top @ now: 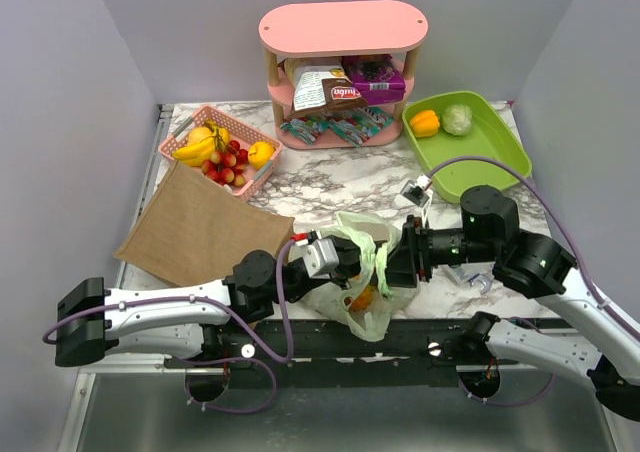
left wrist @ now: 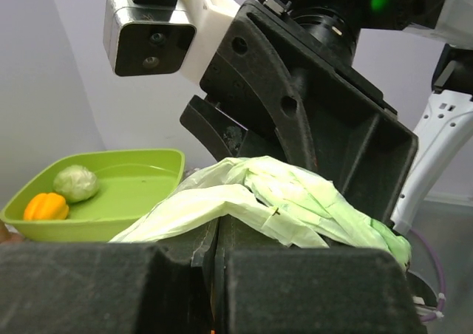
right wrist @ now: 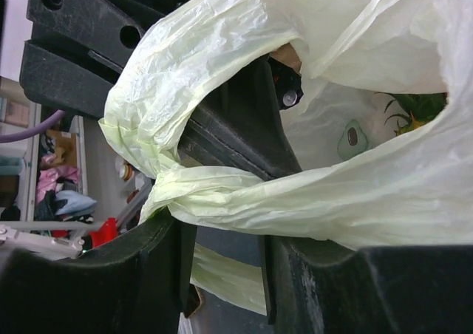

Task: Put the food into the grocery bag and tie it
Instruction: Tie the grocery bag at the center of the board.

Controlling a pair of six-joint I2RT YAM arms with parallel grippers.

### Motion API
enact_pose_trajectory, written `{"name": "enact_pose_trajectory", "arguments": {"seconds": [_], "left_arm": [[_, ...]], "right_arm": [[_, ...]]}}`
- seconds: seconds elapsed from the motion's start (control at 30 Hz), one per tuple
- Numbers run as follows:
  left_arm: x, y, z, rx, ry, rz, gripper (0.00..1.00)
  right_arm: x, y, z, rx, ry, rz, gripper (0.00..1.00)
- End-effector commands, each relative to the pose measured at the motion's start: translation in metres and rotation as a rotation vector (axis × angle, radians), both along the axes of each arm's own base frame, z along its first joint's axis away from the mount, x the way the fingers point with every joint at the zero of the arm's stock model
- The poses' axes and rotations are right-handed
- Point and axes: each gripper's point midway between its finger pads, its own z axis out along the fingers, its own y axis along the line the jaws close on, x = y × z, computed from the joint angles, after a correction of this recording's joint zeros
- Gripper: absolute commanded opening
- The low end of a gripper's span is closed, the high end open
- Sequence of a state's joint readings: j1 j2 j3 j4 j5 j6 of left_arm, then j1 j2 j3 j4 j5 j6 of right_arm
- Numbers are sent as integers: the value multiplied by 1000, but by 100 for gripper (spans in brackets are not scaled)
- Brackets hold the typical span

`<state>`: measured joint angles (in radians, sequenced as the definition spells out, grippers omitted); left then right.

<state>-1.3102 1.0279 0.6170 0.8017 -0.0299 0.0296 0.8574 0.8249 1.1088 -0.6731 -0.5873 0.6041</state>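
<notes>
The pale-green grocery bag (top: 372, 272) sits crumpled at the near middle of the table, between both grippers. Orange food (top: 362, 298) shows through its plastic. My left gripper (top: 347, 260) is shut on a fold of the bag (left wrist: 244, 201), the thin plastic pinched between its jaws (left wrist: 214, 234). My right gripper (top: 396, 264) faces it from the right, very close. In the right wrist view its jaws (right wrist: 225, 238) stand apart, and a twisted handle strip of the bag (right wrist: 310, 201) lies across both fingertips, not pinched. Through the bag's mouth, leafy food (right wrist: 414, 112) shows inside.
A pink shelf (top: 343, 27) at the back holds snack packs and a purple box (top: 375, 77). A pink basket (top: 218, 150) of fruit stands back left. A green tray (top: 490, 152) back right holds an orange pepper (top: 425, 122) and a cabbage (top: 457, 119). A brown paper bag (top: 200, 227) lies left.
</notes>
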Motion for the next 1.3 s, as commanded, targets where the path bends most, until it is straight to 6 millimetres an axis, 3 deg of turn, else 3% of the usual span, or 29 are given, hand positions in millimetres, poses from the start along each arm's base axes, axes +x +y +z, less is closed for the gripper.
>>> {"name": "enact_pose_trajectory", "arguments": {"seconds": [0.0,0.4,0.6,0.83,0.93,1.17,1.27], "left_arm": [[12,0,12,-32,42,55,0],[30,1,5,-9,60,154,0],[36,0,7,-5,74,184,0],[39,-1,-1,15,88,201,0],[41,-2,-5,27,94,209,0],[44,-3,-12,49,103,222,0],[43,-3,-16,61,102,221,0]], "right_arm": [[-6,5,10,72,-27,47,45],[0,9,11,107,-84,46,57],[14,19,3,103,-88,11,56],[35,21,11,139,-128,-102,51],[40,23,12,162,-124,-134,42],[49,21,6,148,-102,-201,3],[55,14,5,123,-105,-252,1]]}}
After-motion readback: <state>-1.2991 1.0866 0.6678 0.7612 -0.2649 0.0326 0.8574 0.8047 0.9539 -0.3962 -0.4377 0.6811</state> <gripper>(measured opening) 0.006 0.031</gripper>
